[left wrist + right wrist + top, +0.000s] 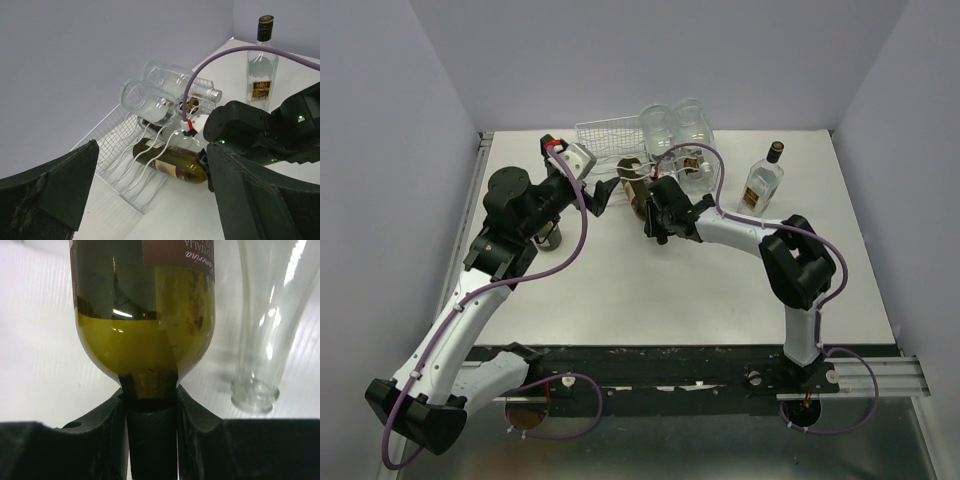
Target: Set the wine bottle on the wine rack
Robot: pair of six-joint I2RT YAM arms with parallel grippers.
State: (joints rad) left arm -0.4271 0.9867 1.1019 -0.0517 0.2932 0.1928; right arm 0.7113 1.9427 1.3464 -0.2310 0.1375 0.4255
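The wine bottle (172, 164) is dark green with a maroon label and lies on its side, its base end under the wavy wires of the white wire-mesh wine rack (116, 142). My right gripper (150, 390) is shut on the bottle's neck; in the top view the gripper (652, 207) sits just in front of the rack (605, 134) with the bottle (637, 188) pointing into it. My left gripper (599, 191) is open and empty, to the left of the bottle. In its wrist view the fingers (55, 192) frame the rack and the bottle.
Two clear glass bottles (672, 128) lie on the rack's upper shelf; one neck shows in the right wrist view (256, 390). A square clear liquor bottle (762, 181) stands upright at the back right. Grey walls close the table's back and sides.
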